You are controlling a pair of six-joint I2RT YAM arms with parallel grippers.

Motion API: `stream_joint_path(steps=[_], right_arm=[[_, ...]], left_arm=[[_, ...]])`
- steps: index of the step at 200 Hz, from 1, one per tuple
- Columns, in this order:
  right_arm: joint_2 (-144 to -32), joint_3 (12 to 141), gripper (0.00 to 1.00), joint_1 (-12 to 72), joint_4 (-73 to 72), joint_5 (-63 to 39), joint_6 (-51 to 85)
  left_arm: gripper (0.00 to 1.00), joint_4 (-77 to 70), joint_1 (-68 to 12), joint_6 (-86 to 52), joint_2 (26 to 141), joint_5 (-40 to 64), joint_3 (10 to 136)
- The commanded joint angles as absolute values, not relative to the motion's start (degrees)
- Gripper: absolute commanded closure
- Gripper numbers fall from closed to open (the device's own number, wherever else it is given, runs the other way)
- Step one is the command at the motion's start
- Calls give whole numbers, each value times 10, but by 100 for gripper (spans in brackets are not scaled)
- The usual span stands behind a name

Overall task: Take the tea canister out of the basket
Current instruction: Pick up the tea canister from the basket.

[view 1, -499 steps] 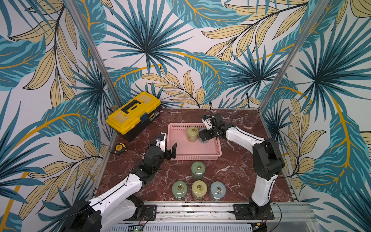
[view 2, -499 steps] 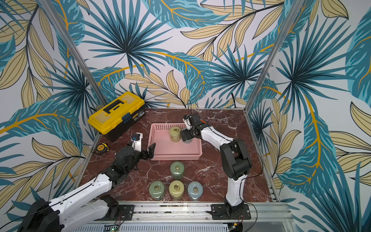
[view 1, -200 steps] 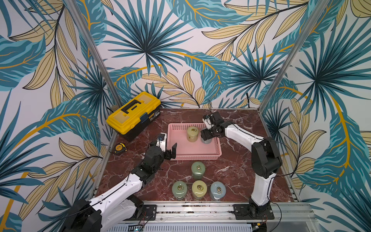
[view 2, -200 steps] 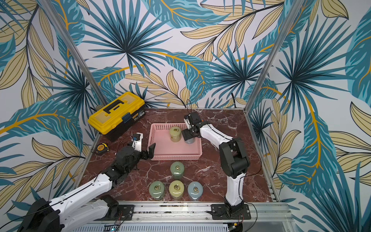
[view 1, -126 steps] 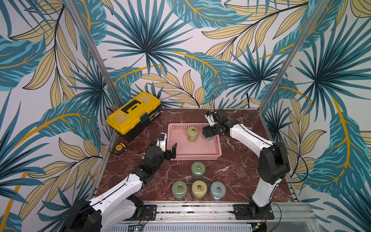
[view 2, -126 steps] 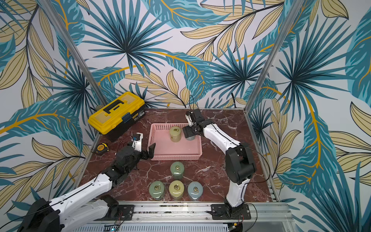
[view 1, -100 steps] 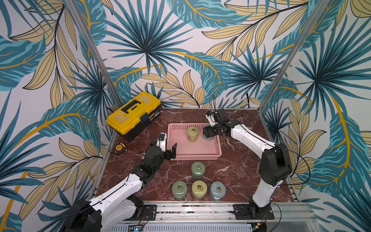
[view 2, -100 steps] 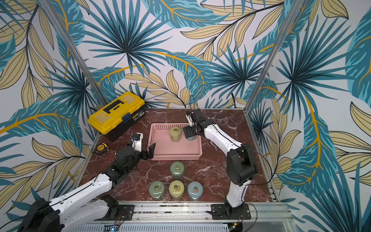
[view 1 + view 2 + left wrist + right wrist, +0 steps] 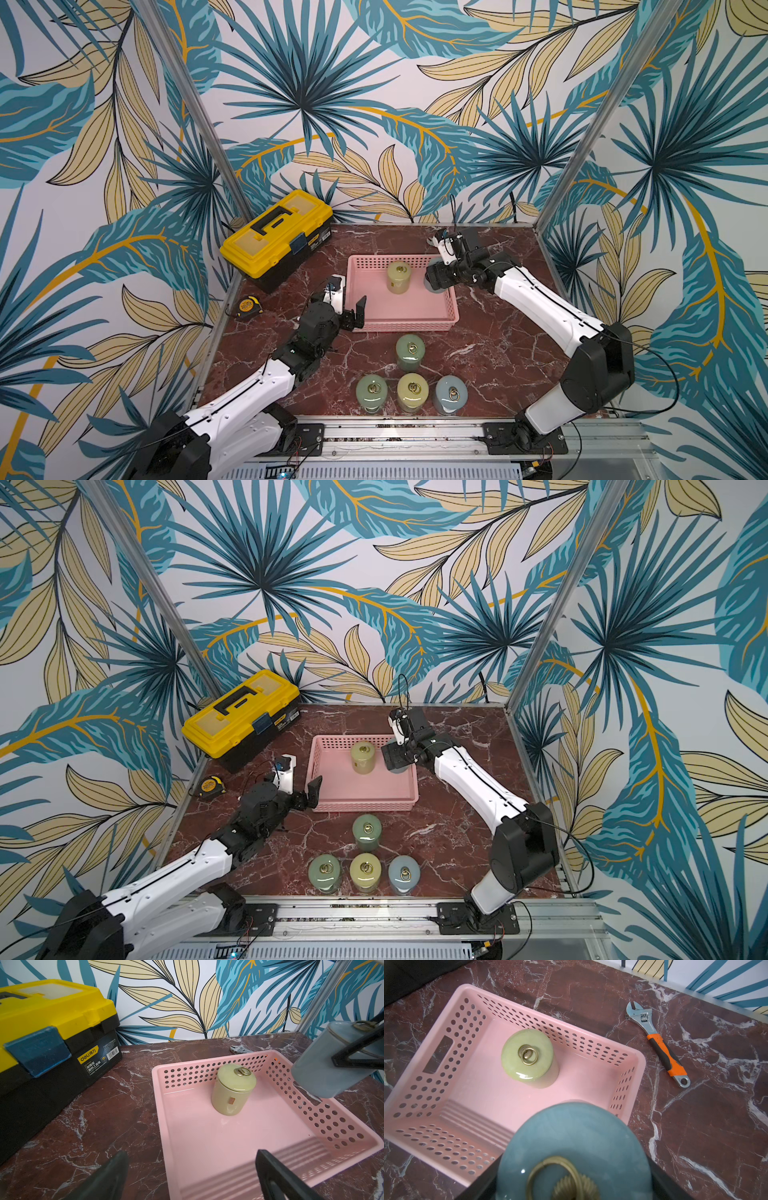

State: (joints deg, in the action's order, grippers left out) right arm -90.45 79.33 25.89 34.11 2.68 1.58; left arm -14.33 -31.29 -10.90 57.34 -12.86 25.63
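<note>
In both top views, the right gripper (image 9: 436, 277) is clamping a blue-grey tea canister (image 9: 435, 290) aloft over the pink basket's (image 9: 409, 326) right wall. The left gripper (image 9: 348, 305) is gaping wide and empty at the near left corner.

In the left wrist view, a yellow-green canister (image 9: 231, 1093) is standing upright inside.

In the right wrist view, a wrench (image 9: 658, 1045) is lying on the marble beyond the basket.

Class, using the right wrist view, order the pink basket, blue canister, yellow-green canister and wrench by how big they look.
Largest to smallest: pink basket; blue canister, though nearness to the camera inflates it, so unsure; yellow-green canister; wrench.
</note>
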Motion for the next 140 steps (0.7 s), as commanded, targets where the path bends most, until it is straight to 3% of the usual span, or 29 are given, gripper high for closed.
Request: stream_joint_path(steps=[1, 140], right_arm=[[-855, 776, 44, 267, 333, 36, 33], [-673, 675, 46, 364, 412, 104, 93]], left_arm=[[0, -150, -311, -108, 573, -125, 251], [0, -150, -311, -112, 574, -118, 252]])
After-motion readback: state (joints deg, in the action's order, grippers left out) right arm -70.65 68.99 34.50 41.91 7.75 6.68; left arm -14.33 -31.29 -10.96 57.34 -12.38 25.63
